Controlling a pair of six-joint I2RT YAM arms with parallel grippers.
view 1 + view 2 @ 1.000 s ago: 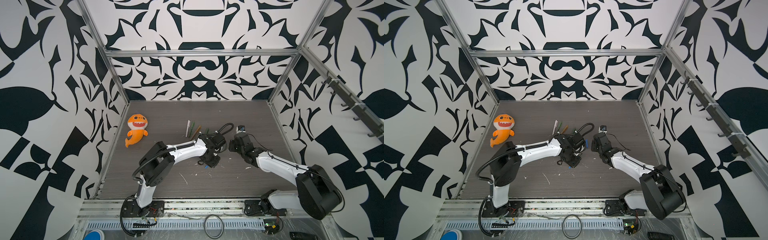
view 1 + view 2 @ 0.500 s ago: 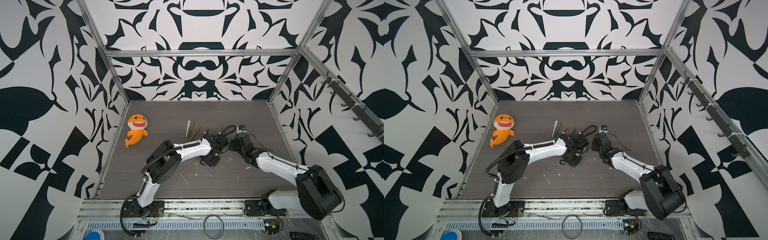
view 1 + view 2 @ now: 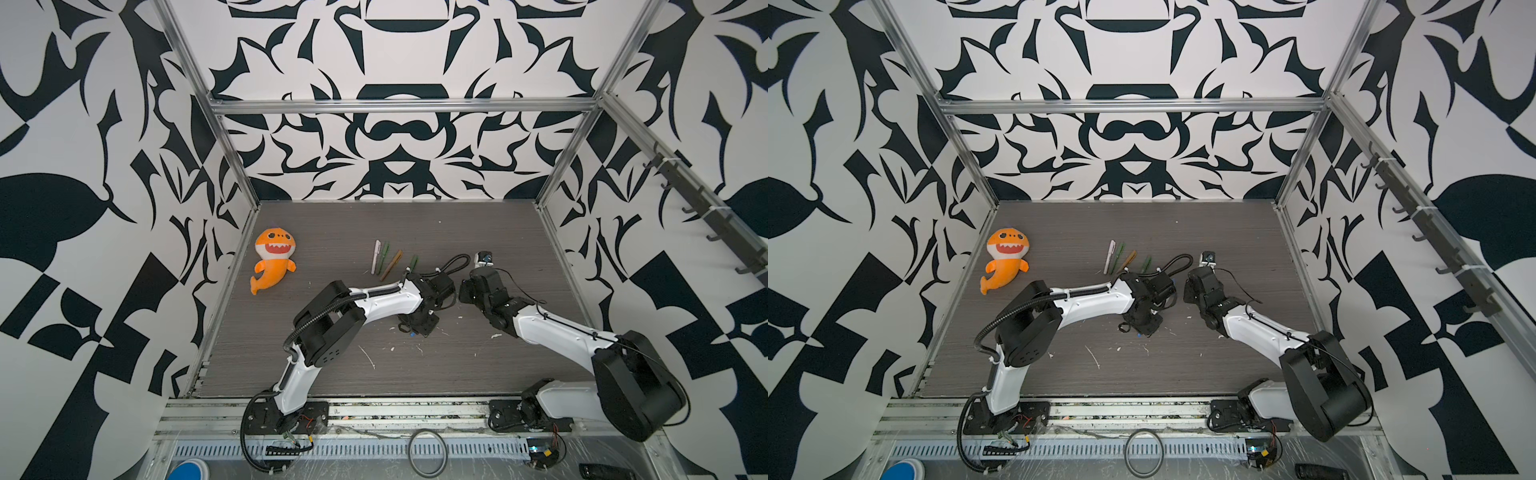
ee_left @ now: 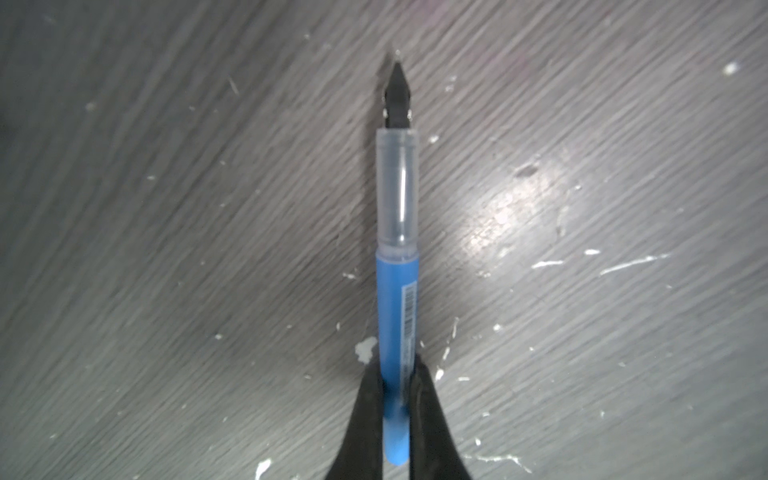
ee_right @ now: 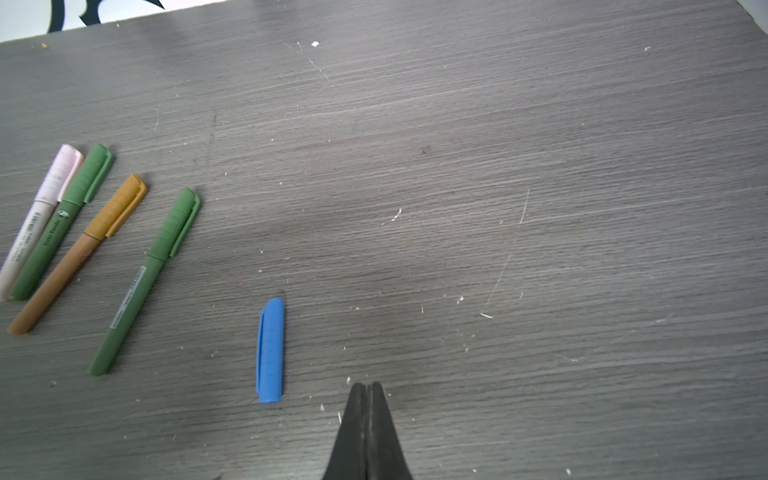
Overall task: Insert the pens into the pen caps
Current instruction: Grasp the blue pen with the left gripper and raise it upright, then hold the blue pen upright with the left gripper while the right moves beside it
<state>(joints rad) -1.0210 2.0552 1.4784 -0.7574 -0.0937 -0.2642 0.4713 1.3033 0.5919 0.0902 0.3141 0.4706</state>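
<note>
The tabletop (image 5: 540, 124) is seen as grey wood-grain, matt and finely ridged, flecked with white scuffs (image 5: 397, 215). The blue pen (image 4: 390, 307) is made of matt plastic, with a clear, glossy front section. The blue cap (image 5: 270, 351) is shown in matt plastic. The left fingers (image 4: 363, 428) are seen as matt black. The plush shark (image 3: 273, 266) is covered in soft cloth.

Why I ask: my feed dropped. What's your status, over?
Left gripper shut on blue pen, tip bare. Right gripper shut, empty. Blue cap lies loose, nothing blocking it.
</note>
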